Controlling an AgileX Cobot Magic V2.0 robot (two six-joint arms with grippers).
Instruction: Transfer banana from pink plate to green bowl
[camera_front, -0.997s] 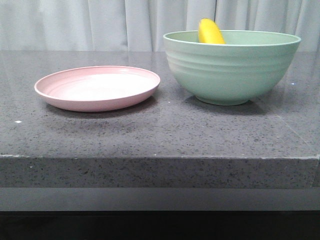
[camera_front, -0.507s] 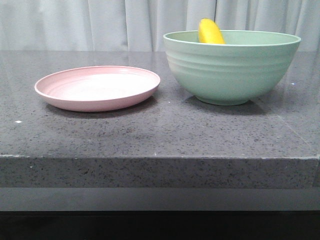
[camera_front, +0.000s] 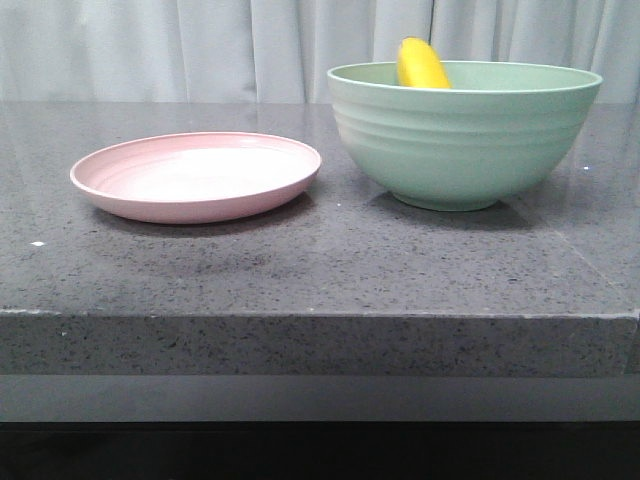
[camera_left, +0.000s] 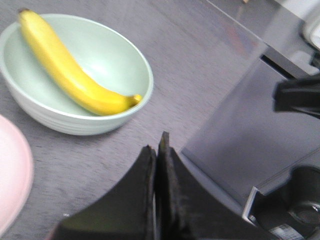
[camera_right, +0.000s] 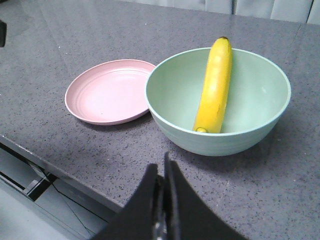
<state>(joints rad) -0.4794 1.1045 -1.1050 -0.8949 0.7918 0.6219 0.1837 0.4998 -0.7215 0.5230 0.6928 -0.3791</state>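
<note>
Your banana (camera_right: 215, 85) already lies inside the green bowl (camera_right: 260, 127), leaning across it from rim to rim, and the pink plate (camera_right: 107, 92) beside the bowl is bare, so the transfer looks done. Both the left pincer (camera_left: 157, 165) and right pincer (camera_right: 162, 185) are clenched on nothing, well back from the bowl. Keep them clear of the desk (camera_front: 300, 270) and avoid nudging the bowl.

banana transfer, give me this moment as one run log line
banana: in green bowl, tip over rim | pink plate: empty | left end effector: shut, holding nothing | right end effector: shut, holding nothing
</note>
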